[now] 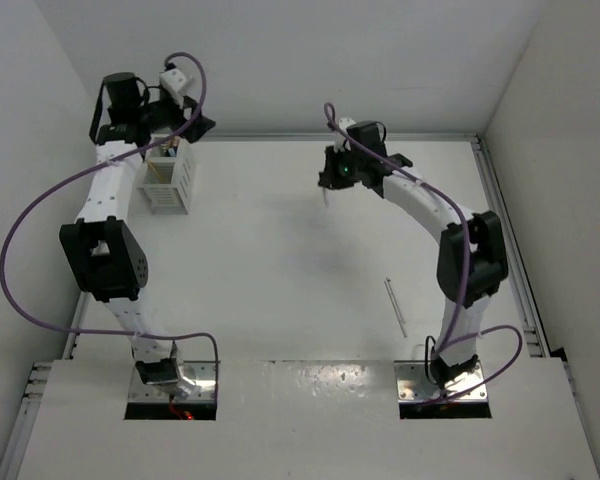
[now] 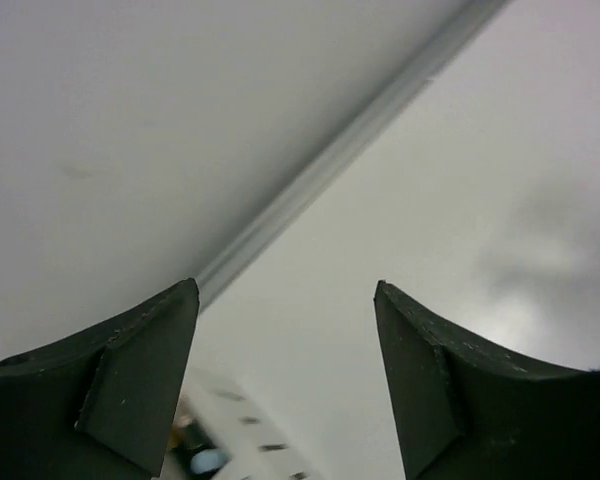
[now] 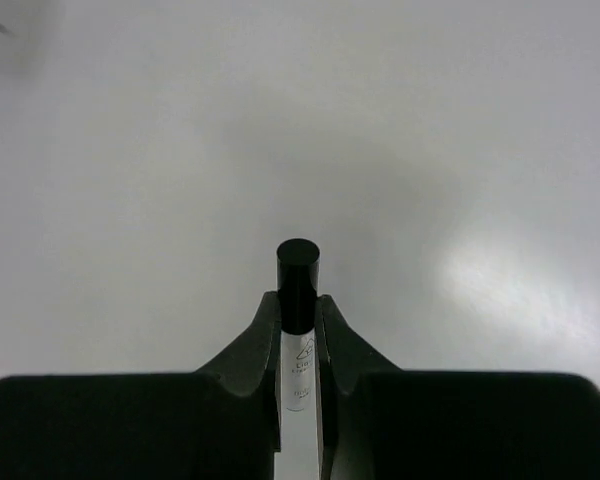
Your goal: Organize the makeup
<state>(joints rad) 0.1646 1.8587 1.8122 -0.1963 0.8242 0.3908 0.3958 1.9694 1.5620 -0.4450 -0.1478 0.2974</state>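
Note:
A black-and-white makeup tube stands between the fingers of my right gripper, which is shut on it, the black cap poking out past the tips. From above, that gripper hangs over the back middle of the table with the tube's pale end below it. My left gripper is open with nothing between its fingers. It hovers high up, beyond the white slatted box. A light blue piece of makeup shows blurred inside the box. One thin stick lies on the table at the right.
Purple cables loop along both arms. A metal rail marks the table's back edge where the wall starts. The right wall rail runs close behind the right arm's elbow.

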